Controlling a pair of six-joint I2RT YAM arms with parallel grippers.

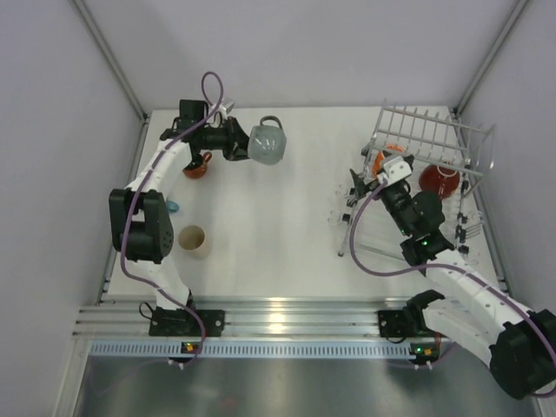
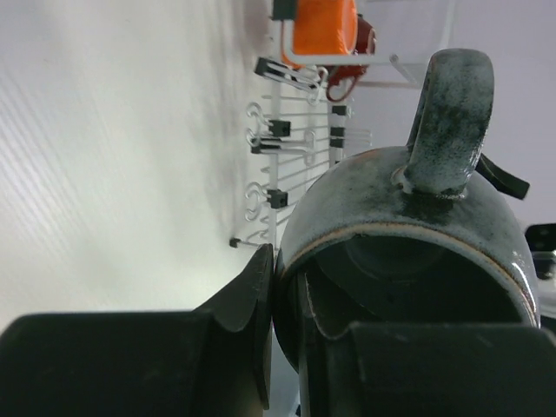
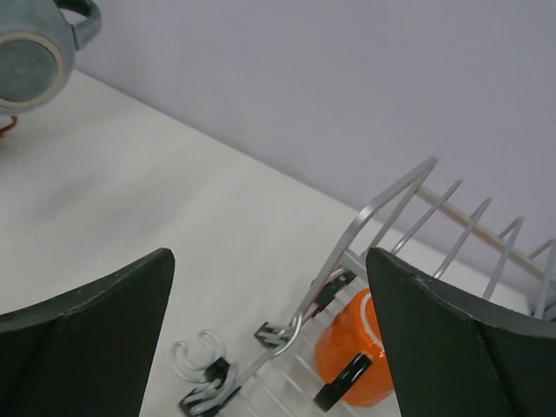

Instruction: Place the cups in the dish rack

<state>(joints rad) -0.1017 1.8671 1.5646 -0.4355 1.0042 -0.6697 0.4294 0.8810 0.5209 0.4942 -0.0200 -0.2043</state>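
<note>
Top external view is showing a white bench [image 1: 287, 208] with the dish rack [image 1: 432, 130] sitting at its far right corner. Two of the six cups are already lying in the rack: the bright orange cup [image 1: 382, 159] near its left edge, partly hidden by the right arm, and the dark red cup [image 1: 440, 180] near it toward the right. Four are waiting to be loaded, so the job is looking about a third done.

Of those four, the grey cup [image 1: 268, 143] is being held over the far left part of the bench, well apart from the rack. The squat orange-red cup [image 1: 197, 165] is sitting just beside the left arm. The cream cup [image 1: 193, 241] is standing upright nearer the arm bases. Only a sliver of the light blue cup [image 1: 172, 207] is peeking out beside the left arm.

Left wrist view is showing the left hand [image 2: 287, 282] clamping the grey cup's rim, one finger outside the wall and one inside. The cup is lying on its side, with its handle pointing up in this view. The rack is waiting ahead of it, across the bench, so carrying this cup over is looking like the step in hand.

Right wrist view is showing the right hand [image 3: 269, 261] hovering at the rack's left edge, its fingers spread wide and gripping nothing. The bright orange cup is lying beyond them, seen in the gap close to one finger.
</note>
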